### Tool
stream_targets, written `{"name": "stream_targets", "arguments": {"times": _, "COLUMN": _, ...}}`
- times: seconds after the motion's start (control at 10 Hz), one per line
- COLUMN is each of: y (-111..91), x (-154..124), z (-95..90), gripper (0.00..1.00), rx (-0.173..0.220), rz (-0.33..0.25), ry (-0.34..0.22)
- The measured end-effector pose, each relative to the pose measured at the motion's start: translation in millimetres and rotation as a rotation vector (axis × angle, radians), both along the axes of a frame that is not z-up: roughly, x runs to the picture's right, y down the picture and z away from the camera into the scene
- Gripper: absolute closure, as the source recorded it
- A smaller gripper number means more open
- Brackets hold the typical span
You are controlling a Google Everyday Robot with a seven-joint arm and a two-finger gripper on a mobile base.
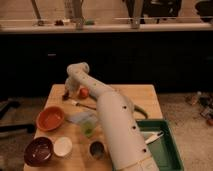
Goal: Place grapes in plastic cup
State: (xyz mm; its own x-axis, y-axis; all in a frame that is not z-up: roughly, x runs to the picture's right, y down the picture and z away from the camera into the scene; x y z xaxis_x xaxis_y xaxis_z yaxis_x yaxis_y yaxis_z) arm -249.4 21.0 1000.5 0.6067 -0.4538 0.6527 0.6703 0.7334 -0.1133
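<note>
Your end effector [68,91] is hanging at the far left part of the table [145,97], reaching down from the white arm [112,120] that is stretching across the middle of the board. Its fingers are drawn fully together, and the grapes [66,95], showing only as a small dark shape, are sitting right at its tip, touching or nearly so; you cannot tell from this view whether the bunch is actually pinched between the fingers. The orange-red tomato [83,92] is lying just to the right of the end effector, close beside it. A fork [80,104] is resting just in front of them. The plastic cup [88,129] is standing well apart from the end effector, nearer you, tucked against the left side of the arm. To its left, the orange bowl [50,118] is sitting near the table's left edge, with a dark bowl [38,150] and a small white bowl [63,146] in front of it. A metal cup [96,148] is standing by the arm's base, and a green tray [167,147] is lying on the right.
</note>
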Motion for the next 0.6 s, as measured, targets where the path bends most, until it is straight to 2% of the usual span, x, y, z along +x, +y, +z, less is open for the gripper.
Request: {"name": "stream_targets", "arguments": {"times": 0.6, "y": -14.3, "x": -25.2, "z": -21.5, "gripper": 1.00, "rx": 0.036, "rz": -0.043, "ry": -0.067}}
